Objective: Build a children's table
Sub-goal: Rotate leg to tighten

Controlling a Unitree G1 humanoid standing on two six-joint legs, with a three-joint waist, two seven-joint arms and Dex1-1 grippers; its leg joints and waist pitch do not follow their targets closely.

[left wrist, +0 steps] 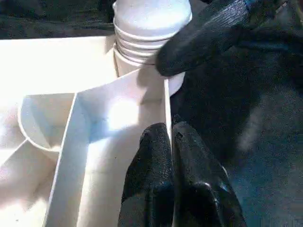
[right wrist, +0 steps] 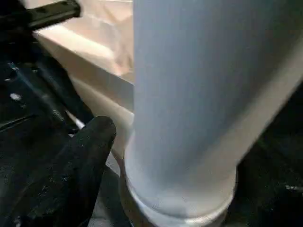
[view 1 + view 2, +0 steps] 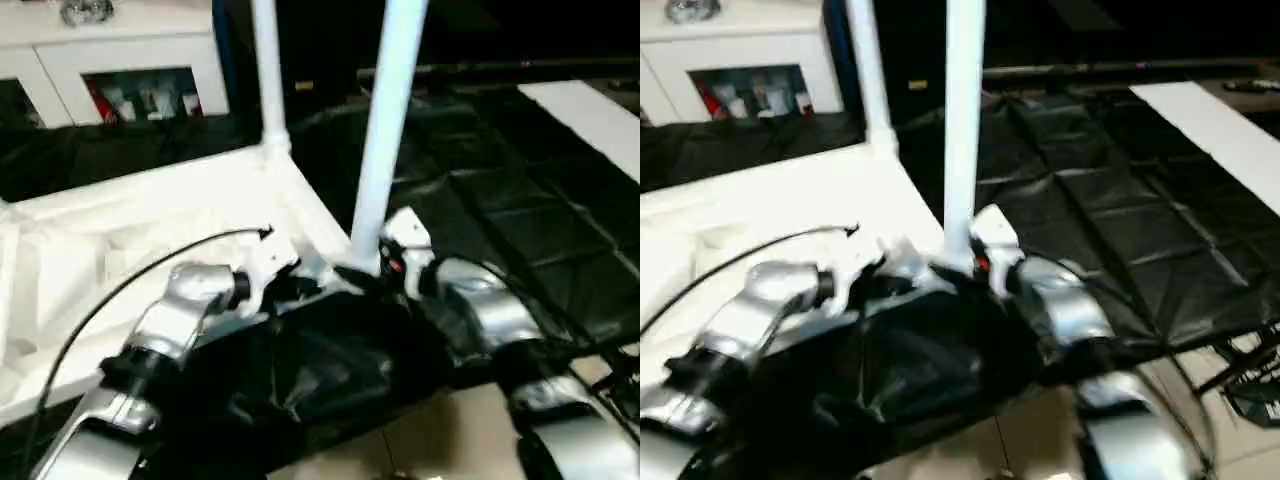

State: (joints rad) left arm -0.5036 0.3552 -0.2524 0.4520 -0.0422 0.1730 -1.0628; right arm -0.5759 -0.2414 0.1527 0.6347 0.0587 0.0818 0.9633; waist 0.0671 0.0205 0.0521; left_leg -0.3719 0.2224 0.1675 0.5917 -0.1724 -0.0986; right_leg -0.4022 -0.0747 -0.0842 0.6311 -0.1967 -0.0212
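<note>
a black plastic sheet (image 3: 520, 230) is spread over the floor, and on it the white tabletop (image 3: 150, 215) is laid upside down, its ribbed underside facing up. behind it, at the far left, a white cabinet (image 3: 110, 50) with glass doors is seen. two white legs are stood upright in the tabletop's corner sockets: the near leg (image 3: 385, 130) at the corner closest to the robot, and the far leg (image 3: 268, 70) at the corner behind it. both silver forearms are brought in toward the near corner. the left gripper (image 1: 171, 142) is seen clenched on the thin outer wall of the tabletop just beside the near leg's socket, with its two black fingers pressed together on either side of the wall's edge. the right gripper (image 3: 385, 262) is placed at the base of the near leg; one black finger (image 2: 80, 161) is seen beside the tube, close to it, and whether the leg is gripped or let go cannot be told. a thin black cable (image 3: 150, 270) is looped over the left wrist and across the tabletop.
</note>
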